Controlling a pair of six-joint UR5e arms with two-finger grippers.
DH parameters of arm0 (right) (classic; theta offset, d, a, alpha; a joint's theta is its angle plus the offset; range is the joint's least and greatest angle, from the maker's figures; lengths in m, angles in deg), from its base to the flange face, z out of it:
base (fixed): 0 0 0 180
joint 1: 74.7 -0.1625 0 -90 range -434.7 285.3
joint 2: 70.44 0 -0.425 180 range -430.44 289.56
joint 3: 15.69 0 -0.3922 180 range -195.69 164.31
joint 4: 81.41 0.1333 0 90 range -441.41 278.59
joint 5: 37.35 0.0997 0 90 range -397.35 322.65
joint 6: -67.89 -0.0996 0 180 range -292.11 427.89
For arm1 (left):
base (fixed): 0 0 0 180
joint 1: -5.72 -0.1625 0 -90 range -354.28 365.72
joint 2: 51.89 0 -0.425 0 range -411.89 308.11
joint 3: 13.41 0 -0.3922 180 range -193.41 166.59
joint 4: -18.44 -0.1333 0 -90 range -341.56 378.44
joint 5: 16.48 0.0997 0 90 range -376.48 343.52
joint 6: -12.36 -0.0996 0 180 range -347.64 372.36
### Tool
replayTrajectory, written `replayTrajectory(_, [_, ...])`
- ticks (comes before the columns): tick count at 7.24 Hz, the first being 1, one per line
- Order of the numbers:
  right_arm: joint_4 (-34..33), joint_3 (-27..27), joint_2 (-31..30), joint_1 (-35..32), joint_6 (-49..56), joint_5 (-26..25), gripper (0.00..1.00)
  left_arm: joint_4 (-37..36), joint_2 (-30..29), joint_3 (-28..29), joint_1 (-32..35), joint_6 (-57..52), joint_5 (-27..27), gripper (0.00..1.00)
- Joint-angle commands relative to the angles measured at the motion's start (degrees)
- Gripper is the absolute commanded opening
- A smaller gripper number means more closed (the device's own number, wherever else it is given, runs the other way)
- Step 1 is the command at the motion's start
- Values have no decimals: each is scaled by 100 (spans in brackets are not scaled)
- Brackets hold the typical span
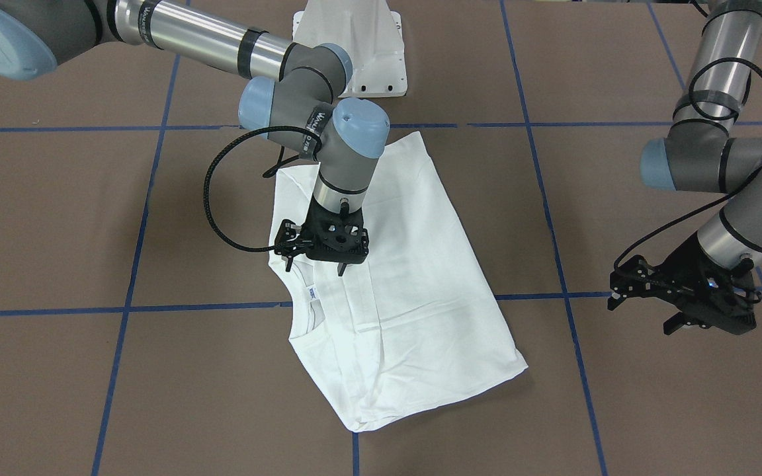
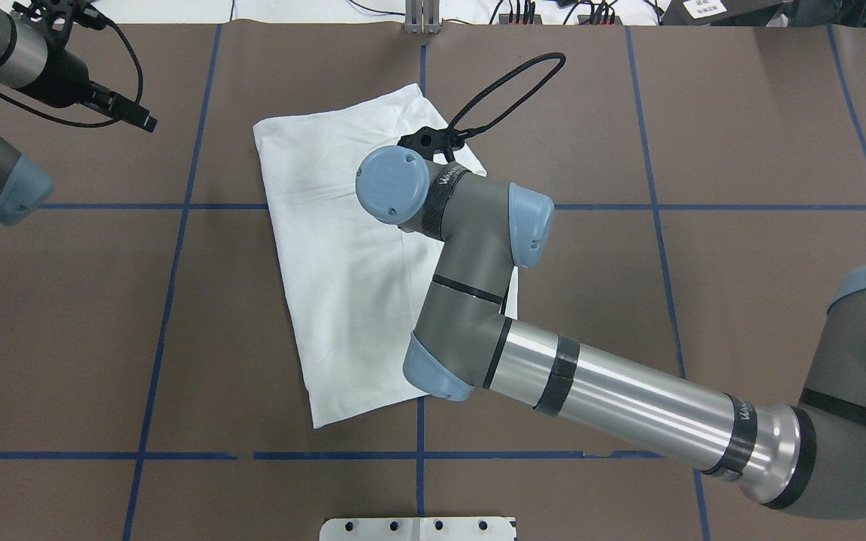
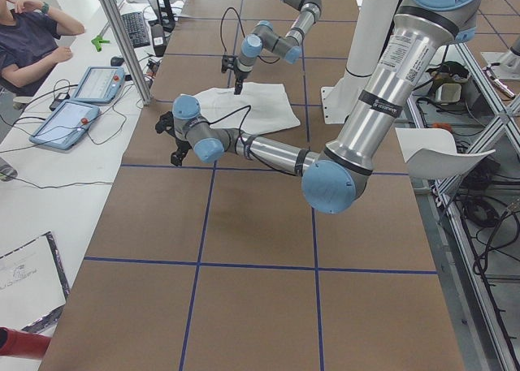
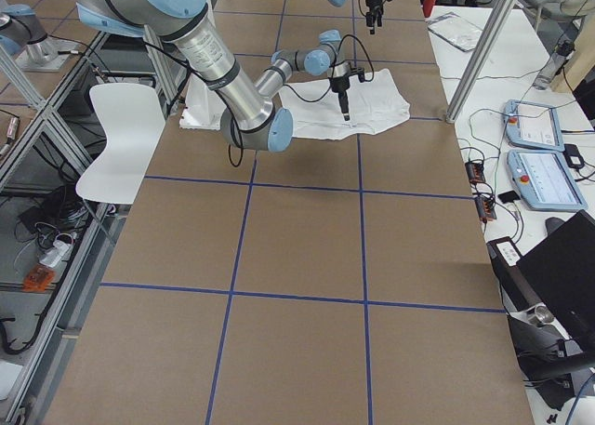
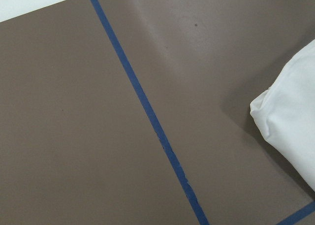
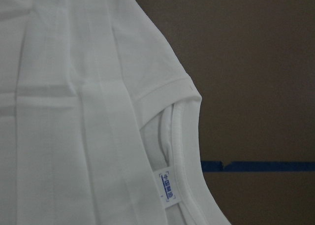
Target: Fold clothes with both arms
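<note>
One brown desk (image 1: 43, 218) crossed by blue tape lines (image 1: 90, 311) carries the white T-shirt (image 1: 421, 277), which lies flat, folded into a long slanted panel near the desk's middle. The right gripper (image 1: 315, 268) hangs directly over the shirt's collar end with its fingers (image 1: 342, 270) spread and empty, while the left gripper (image 1: 641, 317) hovers over bare desk well apart from the cloth, fingers likewise released. A small blue-printed neck label (image 1: 313, 293) shows inside the ribbed collar (image 6: 184, 136).

A robotics lab: blue-taped worktop (image 3: 260, 249), aluminium post (image 3: 122, 42), teach pendants (image 3: 77, 115) and seated operator (image 3: 28, 38) toward 10 o'clock.
</note>
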Motion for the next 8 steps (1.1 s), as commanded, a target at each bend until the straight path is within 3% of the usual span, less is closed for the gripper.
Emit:
replayTrajectory(1, [-664, -584, -70, 330, -237, 130, 100, -9, 9, -34, -7, 7, 0, 100])
replayTrajectory(5, [-702, -586, -193, 604, -467, 86, 100, -9, 9, -34, 2, -2, 9, 100])
replayTrajectory(8, [-1271, -603, -220, 701, -459, 86, 100, 0, 18, -34, 2, -2, 9, 100])
